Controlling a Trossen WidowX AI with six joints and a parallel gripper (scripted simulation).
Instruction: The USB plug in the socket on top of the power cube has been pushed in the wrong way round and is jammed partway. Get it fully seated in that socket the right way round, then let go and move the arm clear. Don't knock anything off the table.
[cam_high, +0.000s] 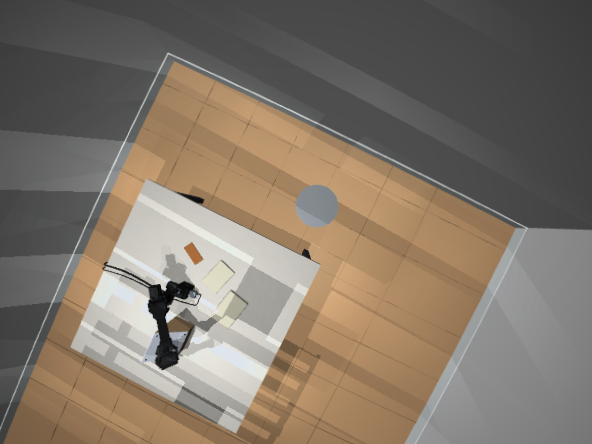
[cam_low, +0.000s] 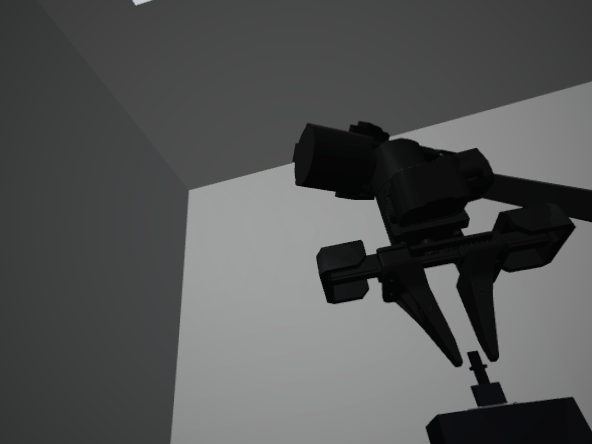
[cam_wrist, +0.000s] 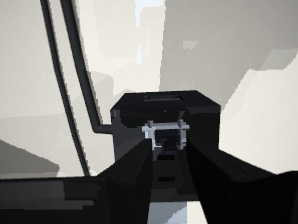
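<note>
The dark power cube (cam_low: 505, 419) (cam_wrist: 205, 120) stands below the gripper. The dark USB plug (cam_low: 489, 394) stands upright on its top, slightly tilted in the exterior view, with a thin stem rising from a wider body. How deep it sits and which way round it is cannot be told. In the wrist view a silvery bracket (cam_wrist: 167, 126) shows around the socket area, and the plug there is dark and hard to make out. My gripper (cam_high: 194, 295) (cam_low: 475, 361) (cam_wrist: 169, 145) is slightly open, with a fingertip on each side of the stem's top and a visible gap to it.
Two black cables (cam_wrist: 82, 75) run beside the cube on its left in the wrist view. On the white table (cam_high: 150, 215) lie an orange block (cam_high: 193, 253) and two pale yellow blocks (cam_high: 218, 276) (cam_high: 230, 306). A brown box stands by the arm's base.
</note>
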